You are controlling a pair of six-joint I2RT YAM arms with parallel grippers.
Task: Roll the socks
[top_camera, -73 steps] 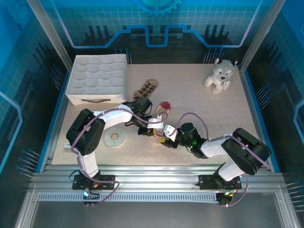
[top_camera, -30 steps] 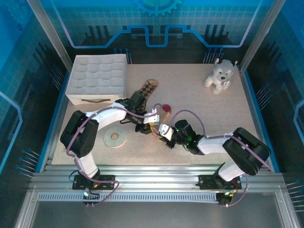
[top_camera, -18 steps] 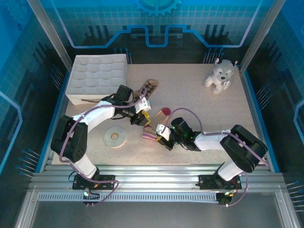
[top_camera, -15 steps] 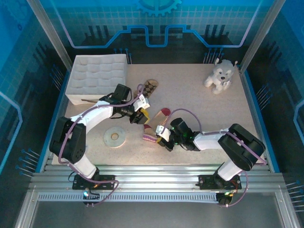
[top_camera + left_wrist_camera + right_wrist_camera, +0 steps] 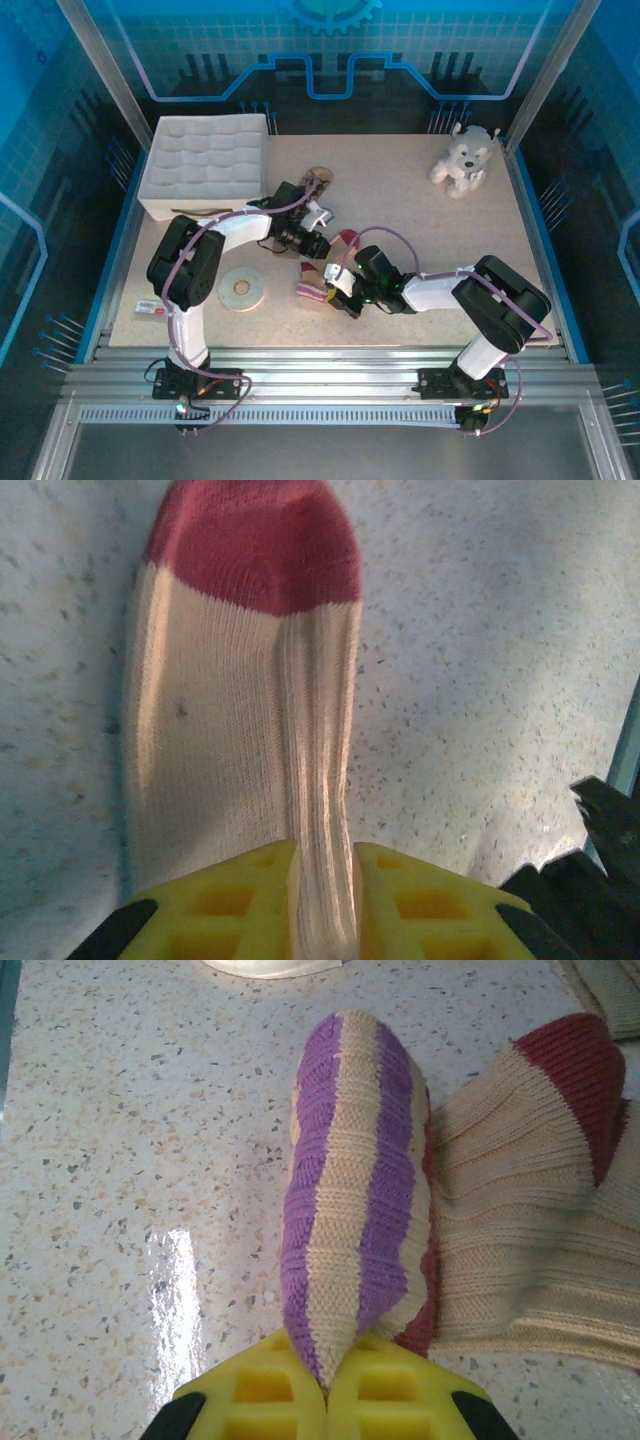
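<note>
The roll of the tan sock (image 5: 230, 710) is just starting, I think. The left fingers (image 5: 240, 900) pinch a fold of it, with the red toe (image 5: 250, 540) straight ahead. The right fingers (image 5: 270, 1390) squeeze its striped cuff (image 5: 350, 1180). Next, the cuff needs turning over toward the toe, kept tight.

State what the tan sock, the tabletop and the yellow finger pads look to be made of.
The tan sock looks like knitted yarn, perhaps cotton or a blend: ribbed stitch rows show and the finish is matte. The tabletop is a hard speckled surface, possibly stone-look laminate, glossy enough to carry a streak of glare. The yellow finger pads seem to be moulded plastic or rubber, smooth, with square recesses.
</note>
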